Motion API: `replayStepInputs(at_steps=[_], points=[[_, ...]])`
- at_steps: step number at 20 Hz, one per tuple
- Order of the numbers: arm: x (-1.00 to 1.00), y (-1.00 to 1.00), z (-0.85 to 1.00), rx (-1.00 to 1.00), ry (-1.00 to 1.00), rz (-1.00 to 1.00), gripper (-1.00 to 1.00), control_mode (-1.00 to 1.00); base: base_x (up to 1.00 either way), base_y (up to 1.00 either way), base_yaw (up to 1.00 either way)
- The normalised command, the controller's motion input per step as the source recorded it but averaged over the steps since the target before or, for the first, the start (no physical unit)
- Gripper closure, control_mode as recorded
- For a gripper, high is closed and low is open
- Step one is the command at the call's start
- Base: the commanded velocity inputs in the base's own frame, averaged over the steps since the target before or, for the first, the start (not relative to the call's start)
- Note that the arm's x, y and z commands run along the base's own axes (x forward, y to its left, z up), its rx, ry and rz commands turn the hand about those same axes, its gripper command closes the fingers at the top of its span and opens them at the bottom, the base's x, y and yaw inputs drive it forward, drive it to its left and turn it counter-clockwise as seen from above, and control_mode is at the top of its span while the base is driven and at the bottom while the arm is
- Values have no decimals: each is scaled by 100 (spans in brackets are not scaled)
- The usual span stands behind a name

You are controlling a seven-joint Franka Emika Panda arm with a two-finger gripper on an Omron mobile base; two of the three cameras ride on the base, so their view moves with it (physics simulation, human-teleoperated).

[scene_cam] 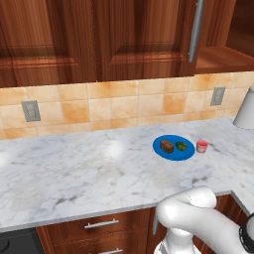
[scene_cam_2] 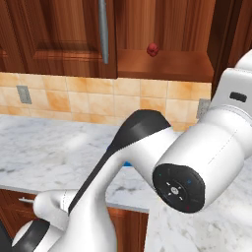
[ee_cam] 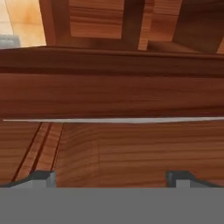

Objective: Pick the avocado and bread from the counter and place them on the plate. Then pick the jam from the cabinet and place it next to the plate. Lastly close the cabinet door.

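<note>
The hand (ee_cam: 111, 179) is standing wide with nothing between its 2 fingertips (ee_cam: 43, 178), facing close reddish-brown wood. On the tabletop (scene_cam: 74, 173), toward its back edge, the plate (scene_cam: 171, 153) is carrying the bread (scene_cam: 166, 146) and the avocado (scene_cam: 181, 146); the jam (scene_cam: 202, 146) is sitting just beside it. The cabinet door (scene_cam_2: 59, 34) is hanging open beside the cabinet (scene_cam_2: 167, 64) shelf.

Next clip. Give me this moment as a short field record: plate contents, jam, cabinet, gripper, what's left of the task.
plate: on the counter, holding the bread and the avocado
jam: on the counter, just right of the plate
cabinet: open, a dark red round thing on its shelf
cabinet door: seen close in the hand view, not yet closed
gripper: open, holding nothing, fingertips facing the wood
remaining: closing the cabinet door
</note>
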Motion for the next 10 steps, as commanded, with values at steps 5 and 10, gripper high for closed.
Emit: replayStepInputs(at_steps=[5,10], points=[[51,-16,0,-2,-7,0,-100,-100,0,0,0],[51,-14,0,-4,-8,3,-100,-100,0,0,0]])
